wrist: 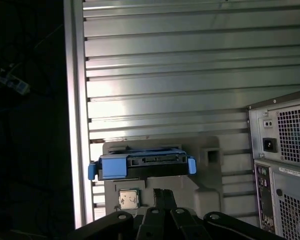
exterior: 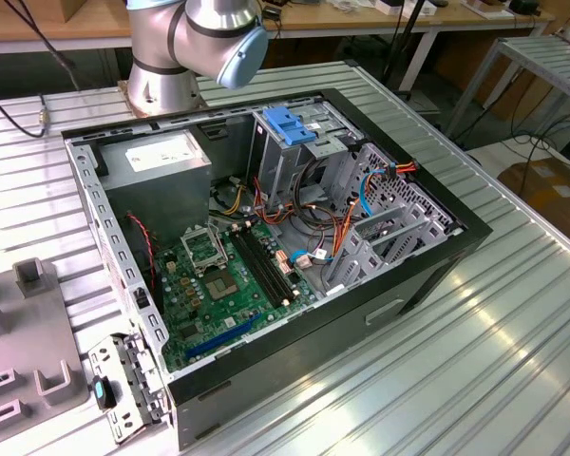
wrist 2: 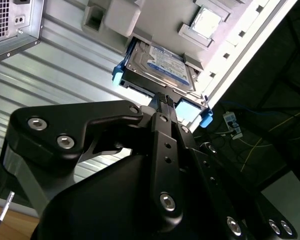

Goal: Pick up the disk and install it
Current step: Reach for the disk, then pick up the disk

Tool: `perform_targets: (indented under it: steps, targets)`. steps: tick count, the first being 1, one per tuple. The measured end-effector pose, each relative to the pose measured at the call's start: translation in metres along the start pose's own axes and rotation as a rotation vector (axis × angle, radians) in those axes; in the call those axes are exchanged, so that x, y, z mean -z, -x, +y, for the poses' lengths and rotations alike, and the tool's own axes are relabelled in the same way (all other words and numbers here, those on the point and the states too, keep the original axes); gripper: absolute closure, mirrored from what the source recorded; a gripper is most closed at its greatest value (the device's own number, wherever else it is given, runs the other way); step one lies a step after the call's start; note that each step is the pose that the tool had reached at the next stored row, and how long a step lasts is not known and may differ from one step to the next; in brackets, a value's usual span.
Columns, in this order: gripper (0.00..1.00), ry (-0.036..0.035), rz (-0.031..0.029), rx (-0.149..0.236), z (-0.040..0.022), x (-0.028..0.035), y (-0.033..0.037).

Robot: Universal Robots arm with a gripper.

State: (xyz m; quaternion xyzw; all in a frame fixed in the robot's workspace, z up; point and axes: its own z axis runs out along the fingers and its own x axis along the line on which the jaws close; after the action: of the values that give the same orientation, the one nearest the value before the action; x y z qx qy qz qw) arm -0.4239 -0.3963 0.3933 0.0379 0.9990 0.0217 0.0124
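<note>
The disk (wrist 2: 160, 67) is a flat silver hard drive with a blue-and-white label and blue end tabs. It lies in a slot of a grey holder (wrist 2: 117, 17) on the slatted metal table. In the first wrist view the disk (wrist: 140, 162) shows edge-on with a blue tab at each end. My gripper (wrist 2: 163, 97) hangs over the disk's near edge, its two black fingers pressed together and holding nothing. In the first wrist view the gripper (wrist: 163, 192) stands a short way off the disk, with the holder (wrist: 210, 155) behind it.
A square silver chip (wrist: 128, 198) sits in the same holder. The computer case's rear panel (wrist: 285, 150) stands beside it. In the exterior view the open case (exterior: 437, 275) holds a drive cage with a blue top (exterior: 290, 123), a grey box with a white sticker (exterior: 157, 157) and the green board (exterior: 218, 285).
</note>
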Motion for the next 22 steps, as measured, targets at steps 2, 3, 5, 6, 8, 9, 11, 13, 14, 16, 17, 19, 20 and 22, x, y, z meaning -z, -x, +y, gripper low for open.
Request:
perform_targets:
  steps: [2, 3, 5, 6, 8, 9, 11, 13, 14, 16, 17, 19, 20, 22]
  targets:
    - [0.89, 0.0000, 0.0000, 0.000, -0.0002, 0.0001, -0.0029]
    - [0.89, -0.0001, 0.0001, 0.000, -0.0003, 0.0001, -0.0040]
    - [0.89, 0.0000, 0.0000, 0.000, -0.0006, 0.0002, -0.0090]
    - [0.89, 0.0000, 0.0000, 0.000, -0.0007, 0.0003, -0.0107]
    - [0.89, 0.0000, 0.0000, 0.000, -0.0008, 0.0004, -0.0150]
    - [0.89, 0.0000, 0.0001, 0.000, -0.0008, 0.0005, -0.0165]
    - [0.89, 0.0000, 0.0000, 0.000, -0.0005, 0.0005, -0.0213]
    - [0.89, -0.0001, 0.0001, 0.000, -0.0001, 0.0007, -0.0265]
    - [0.89, 0.0000, 0.0000, 0.000, -0.0001, 0.0006, -0.0269]
    - [0.89, 0.0000, 0.0000, 0.000, -0.0001, 0.0007, -0.0273]
    - [0.89, 0.0000, 0.0000, 0.000, -0.0001, 0.0007, -0.0278]
    - [0.89, 0.0000, -0.0001, 0.000, -0.0001, 0.0006, -0.0279]
    - [0.89, 0.0000, 0.0001, 0.000, -0.0001, 0.0007, -0.0280]
    - [0.89, 0.0000, 0.0000, 0.000, -0.0001, 0.0007, -0.0280]
